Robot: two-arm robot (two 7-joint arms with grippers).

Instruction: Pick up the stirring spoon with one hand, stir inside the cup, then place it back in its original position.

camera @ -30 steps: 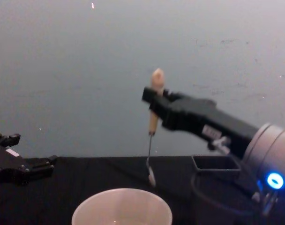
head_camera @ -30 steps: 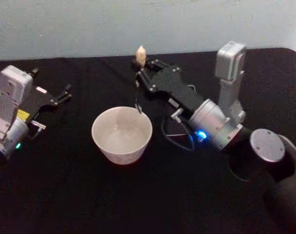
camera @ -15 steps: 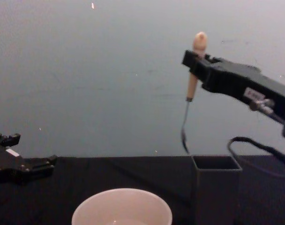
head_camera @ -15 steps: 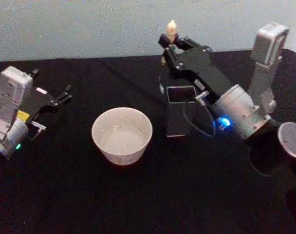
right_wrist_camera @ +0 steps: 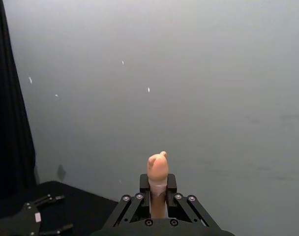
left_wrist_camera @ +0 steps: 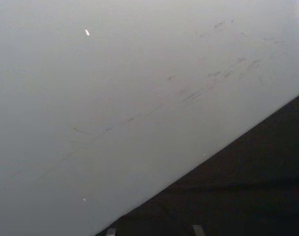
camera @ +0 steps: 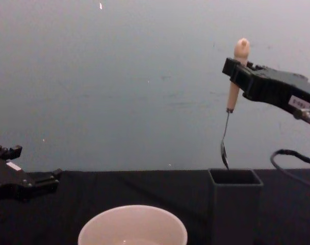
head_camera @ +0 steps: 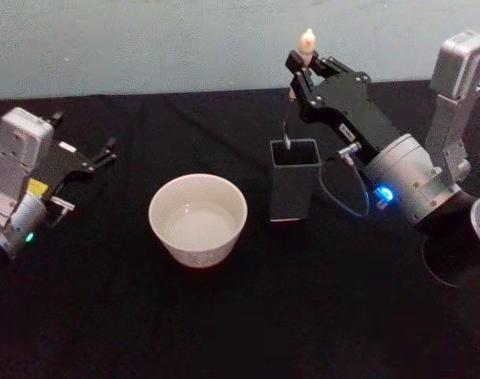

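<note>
My right gripper [head_camera: 301,73] [camera: 235,71] is shut on the pale beige handle of the stirring spoon [camera: 231,92] [head_camera: 305,41], which hangs upright. Its small bowl hovers at the rim of the dark grey square holder [camera: 234,204] [head_camera: 294,180], over the opening. In the right wrist view the knobbed handle tip [right_wrist_camera: 157,169] stands up between the fingers. The cream-white cup [head_camera: 197,218] [camera: 132,225] sits on the black table, left of the holder. My left gripper [head_camera: 98,155] [camera: 43,179] rests open at the far left, away from both.
A black cloth covers the table [head_camera: 224,316]. A pale wall [head_camera: 145,39] rises right behind its far edge. A dark cable [head_camera: 343,201] loops off my right wrist beside the holder.
My right gripper has carried the spoon rightward from above the cup's far rim to above the holder. The spoon's bowl now hangs at the holder's opening. The left arm has not moved.
</note>
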